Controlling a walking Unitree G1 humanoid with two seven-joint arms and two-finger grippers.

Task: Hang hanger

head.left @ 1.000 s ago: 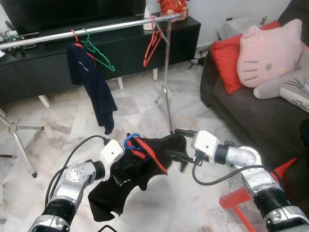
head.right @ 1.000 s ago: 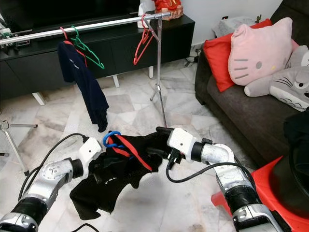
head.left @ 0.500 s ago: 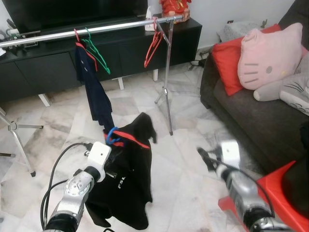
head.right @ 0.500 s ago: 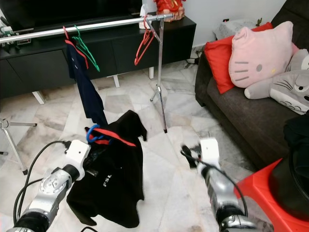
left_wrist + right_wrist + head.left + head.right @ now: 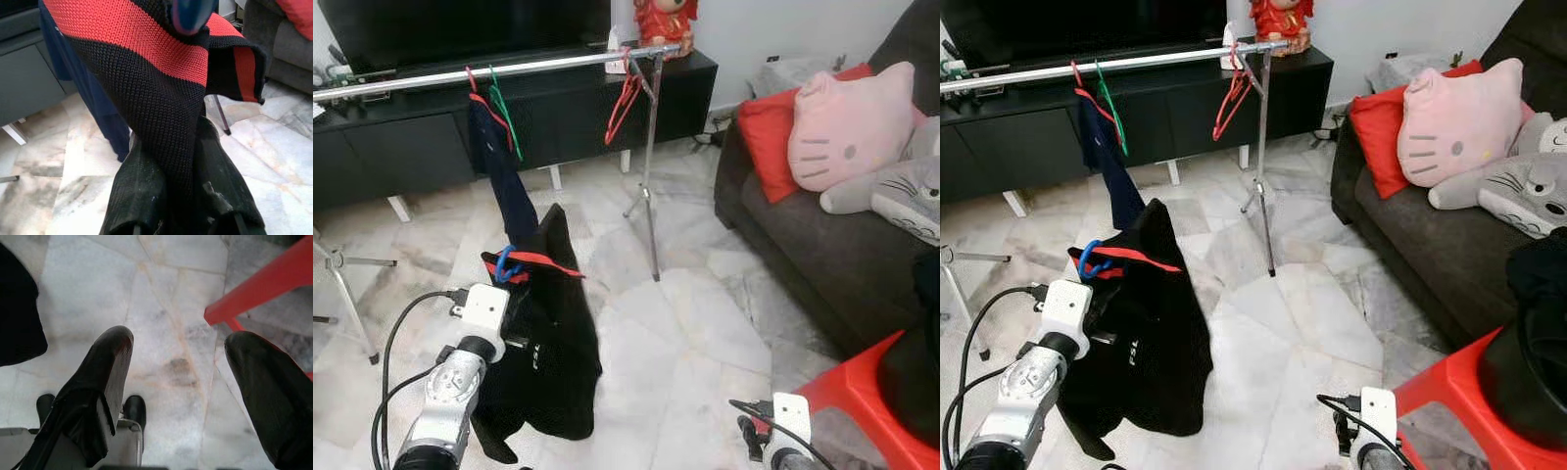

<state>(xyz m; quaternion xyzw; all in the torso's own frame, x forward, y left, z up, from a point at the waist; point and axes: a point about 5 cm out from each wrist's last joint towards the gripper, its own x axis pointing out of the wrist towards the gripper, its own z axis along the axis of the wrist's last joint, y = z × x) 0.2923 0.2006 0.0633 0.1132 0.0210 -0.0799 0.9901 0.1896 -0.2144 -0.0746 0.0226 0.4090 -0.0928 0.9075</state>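
A black garment (image 5: pixel 551 333) with a red stripe hangs on a blue hanger (image 5: pixel 505 264). My left gripper (image 5: pixel 171 147) is shut on it and holds it up in front of the clothes rail (image 5: pixel 509 67). In the left wrist view the knit fabric runs between the two black fingers (image 5: pixel 142 191). The rail carries a navy garment (image 5: pixel 506 176) on a red hanger, a green hanger (image 5: pixel 504 98) and an empty red hanger (image 5: pixel 625 96). My right gripper (image 5: pixel 178 362) is low at the right, open over the marble floor with nothing between its fingers.
The rail's right upright (image 5: pixel 651 186) stands on the floor just beyond the garment. A black TV cabinet (image 5: pixel 411 137) runs behind the rail. A dark sofa (image 5: pixel 822 235) with pink and red cushions is on the right. A red plastic stool (image 5: pixel 871 392) is near my right arm.
My right gripper let go of the black garment and dropped low to the right. The garment now hangs straight down from my left gripper, which has lifted it.
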